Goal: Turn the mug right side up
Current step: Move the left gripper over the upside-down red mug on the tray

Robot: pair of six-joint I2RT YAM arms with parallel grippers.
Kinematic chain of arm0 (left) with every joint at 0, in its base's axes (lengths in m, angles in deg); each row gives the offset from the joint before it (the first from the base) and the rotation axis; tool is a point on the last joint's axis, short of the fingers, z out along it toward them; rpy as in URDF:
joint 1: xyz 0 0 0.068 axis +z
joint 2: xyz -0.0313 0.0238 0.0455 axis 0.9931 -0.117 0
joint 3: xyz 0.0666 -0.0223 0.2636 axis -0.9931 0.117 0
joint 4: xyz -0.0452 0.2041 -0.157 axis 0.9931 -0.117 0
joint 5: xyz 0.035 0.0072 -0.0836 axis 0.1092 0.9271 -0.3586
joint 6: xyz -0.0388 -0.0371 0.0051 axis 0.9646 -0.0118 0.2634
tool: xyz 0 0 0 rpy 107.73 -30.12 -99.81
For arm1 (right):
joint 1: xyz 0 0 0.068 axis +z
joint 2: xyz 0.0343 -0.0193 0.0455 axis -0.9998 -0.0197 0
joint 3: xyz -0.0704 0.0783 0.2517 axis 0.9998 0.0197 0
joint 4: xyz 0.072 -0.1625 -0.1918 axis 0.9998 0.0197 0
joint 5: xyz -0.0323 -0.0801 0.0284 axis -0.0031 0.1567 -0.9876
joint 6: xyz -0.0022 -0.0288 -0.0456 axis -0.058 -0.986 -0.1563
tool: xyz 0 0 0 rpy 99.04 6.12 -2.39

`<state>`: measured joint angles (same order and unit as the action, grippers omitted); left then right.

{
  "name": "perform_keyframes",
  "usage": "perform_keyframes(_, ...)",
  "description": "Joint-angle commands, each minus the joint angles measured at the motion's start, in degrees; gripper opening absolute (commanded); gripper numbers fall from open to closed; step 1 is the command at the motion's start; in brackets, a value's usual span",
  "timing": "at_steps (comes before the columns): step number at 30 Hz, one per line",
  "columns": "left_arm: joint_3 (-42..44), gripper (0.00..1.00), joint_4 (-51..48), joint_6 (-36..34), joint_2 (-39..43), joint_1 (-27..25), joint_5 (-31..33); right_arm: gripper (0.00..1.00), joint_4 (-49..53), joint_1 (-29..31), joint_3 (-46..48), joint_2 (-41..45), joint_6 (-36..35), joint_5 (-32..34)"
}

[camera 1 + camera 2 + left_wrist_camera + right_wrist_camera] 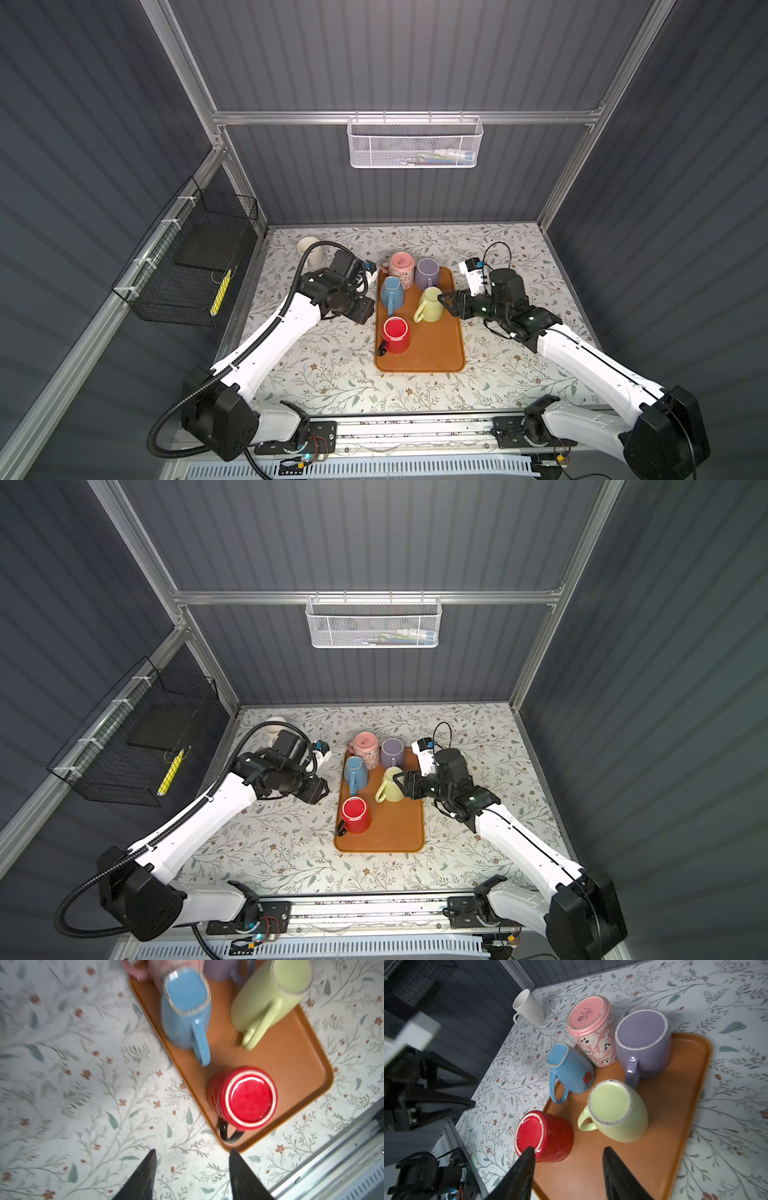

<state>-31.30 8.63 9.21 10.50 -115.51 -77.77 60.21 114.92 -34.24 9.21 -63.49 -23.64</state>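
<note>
An orange tray holds upside-down mugs; left hand and right hand are released, empty

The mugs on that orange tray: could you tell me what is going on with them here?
The pink mug, purple mug, blue mug, green mug and red mug all sit bottom-up on or at the orange tray; none is turned yet. The right gripper, open, is beside the green mug; the left gripper, open and empty, hovers beside the tray. A white mug stands upright in the far left corner.
</note>
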Motion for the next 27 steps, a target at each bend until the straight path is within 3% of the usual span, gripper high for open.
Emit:
perform_keyframes(1,3.5,0.56,2.6,5.1,3.5,-2.3,-2.1,0.55,2.6,-1.7,-1.4,2.0,-2.6,2.0)
perform_keyframes(15,10.8,0.58,10.3,7.7,3.0,-12.1,0.0,0.55,2.9,-3.3,0.9,2.3,-2.1,1.6)
perform_keyframes(27,14.8,0.57,14.5,8.1,1.2,-13.6,-0.5,0.56,2.4,-3.8,1.4,2.1,-2.3,1.3)
